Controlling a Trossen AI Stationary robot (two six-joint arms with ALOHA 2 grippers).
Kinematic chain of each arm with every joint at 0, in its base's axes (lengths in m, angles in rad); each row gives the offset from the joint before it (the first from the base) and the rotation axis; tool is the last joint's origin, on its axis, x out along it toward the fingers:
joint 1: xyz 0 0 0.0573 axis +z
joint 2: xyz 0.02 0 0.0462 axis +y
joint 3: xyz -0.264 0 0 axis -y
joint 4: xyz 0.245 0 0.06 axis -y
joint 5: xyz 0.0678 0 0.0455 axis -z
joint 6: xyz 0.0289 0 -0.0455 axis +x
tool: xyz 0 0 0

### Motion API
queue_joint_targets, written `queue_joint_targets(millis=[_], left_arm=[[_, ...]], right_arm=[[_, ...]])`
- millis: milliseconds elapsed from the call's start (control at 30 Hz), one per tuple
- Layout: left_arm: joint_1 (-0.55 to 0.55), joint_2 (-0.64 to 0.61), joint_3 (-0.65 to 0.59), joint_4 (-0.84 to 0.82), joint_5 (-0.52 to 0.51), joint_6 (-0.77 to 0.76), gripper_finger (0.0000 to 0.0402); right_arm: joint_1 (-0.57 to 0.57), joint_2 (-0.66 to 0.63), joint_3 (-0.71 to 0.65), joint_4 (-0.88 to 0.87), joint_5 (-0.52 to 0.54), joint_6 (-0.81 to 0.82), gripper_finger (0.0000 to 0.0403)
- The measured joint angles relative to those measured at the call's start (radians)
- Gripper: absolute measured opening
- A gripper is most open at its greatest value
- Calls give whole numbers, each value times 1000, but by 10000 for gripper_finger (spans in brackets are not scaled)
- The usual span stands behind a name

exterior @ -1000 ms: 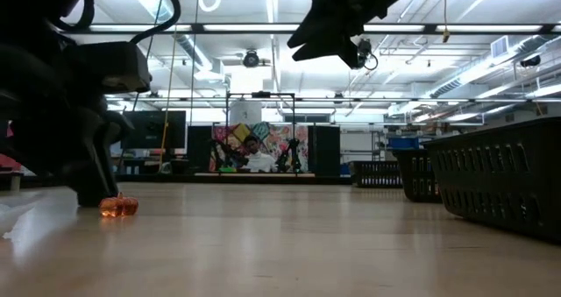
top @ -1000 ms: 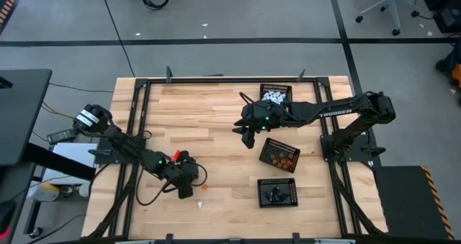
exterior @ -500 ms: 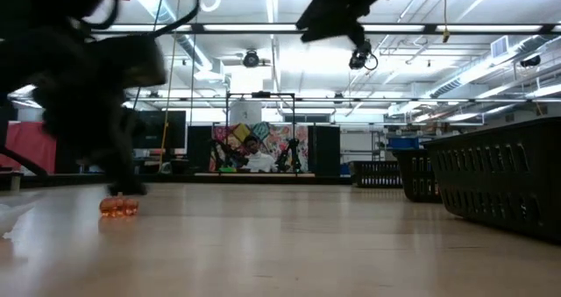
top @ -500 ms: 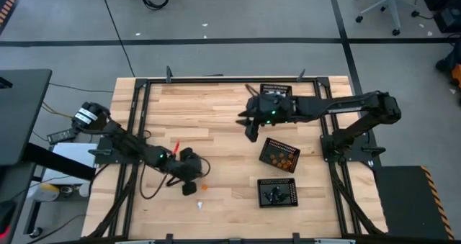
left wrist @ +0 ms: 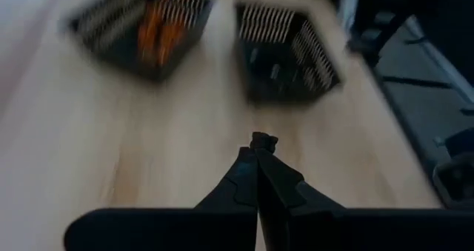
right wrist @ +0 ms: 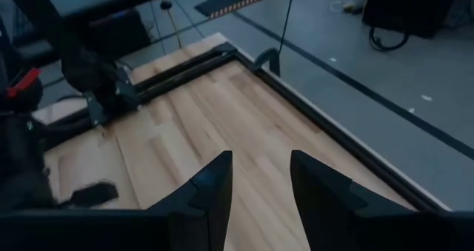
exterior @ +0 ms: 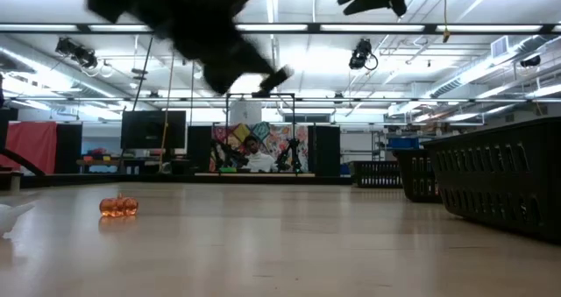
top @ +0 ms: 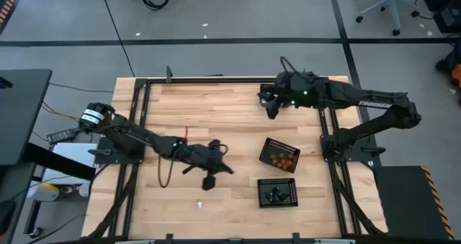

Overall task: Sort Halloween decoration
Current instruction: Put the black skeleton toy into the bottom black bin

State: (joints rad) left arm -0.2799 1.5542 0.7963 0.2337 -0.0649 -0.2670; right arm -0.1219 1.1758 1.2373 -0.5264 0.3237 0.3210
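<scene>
Decorations: orange pumpkin (exterior: 118, 206) and white figure (top: 199, 204) lie loose on my table (top: 216, 114); others sit in trays (top: 279, 155).
Left gripper (top: 209, 181): my fingers pressed together, a small black decoration held at their tips, above mid-table.
Right gripper (top: 271, 109): my fingers apart, empty, over the far edge.
</scene>
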Motion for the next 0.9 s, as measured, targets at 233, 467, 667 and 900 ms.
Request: queue_joint_targets(millis=[233, 467, 667, 900], left_arm=[[30, 204, 313, 5, 86, 143, 3], [35, 496, 628, 1, 199, 154, 3], [34, 681, 807, -66, 273, 131, 3], [34, 771, 889, -182, 280, 118, 15]], right_arm=[[-6, -43, 0, -8, 41, 1, 142], [-6, -53, 0, -7, 50, 0, 142], [-6, -53, 0, -7, 50, -3, 142], [-6, -53, 0, 1, 50, -24, 142]])
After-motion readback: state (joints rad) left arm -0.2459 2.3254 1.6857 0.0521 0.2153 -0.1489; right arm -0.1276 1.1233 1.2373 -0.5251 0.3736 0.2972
